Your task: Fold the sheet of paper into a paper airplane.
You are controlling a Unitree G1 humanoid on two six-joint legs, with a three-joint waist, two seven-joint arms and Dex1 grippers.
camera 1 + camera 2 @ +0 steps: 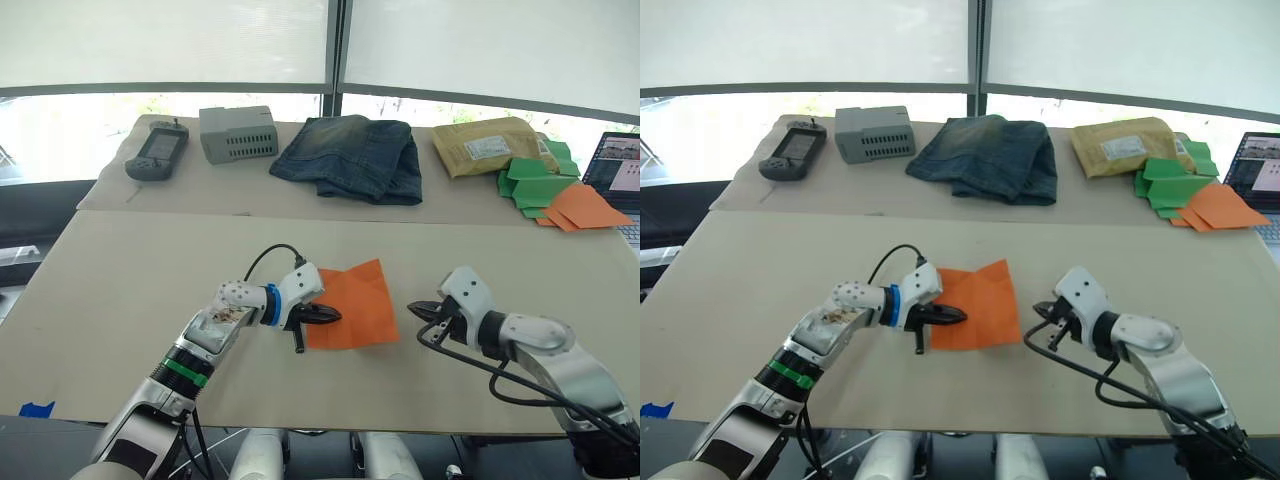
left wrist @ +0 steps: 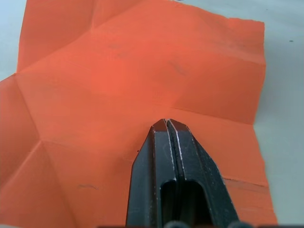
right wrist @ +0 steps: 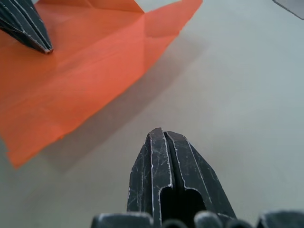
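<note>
The sheet of paper (image 1: 352, 304) lies on the worktop (image 1: 130, 290), creased but mostly opened out, with one corner raised off the surface on the side far from the left gripper. The left gripper (image 1: 322, 316) has its jaws fully closed, tips together, and grips nothing; the closed tips rest on top of the sheet, well inside its near edge, with the bulk of the paper extending ahead of and to both sides of the jaws. The right gripper (image 1: 418, 309) likewise has its jaws pressed together and empty; it sits over bare worktop, with the sheet's nearest edge lying ahead of the jaw tips and apart from them. Handling judgement: the paper is thin, very light and limp, so it will slide on the smooth worktop unless pinned, and it will tear or take unwanted creases if pinched hard. Existing fold lines will act as hinges and the sheet will tend to bend along them. Recommended hold: keep one set of jaws pressing flat on the centre as an anchor, and take the lifted corner or a free edge with the other, jaws opened only slightly.
</note>
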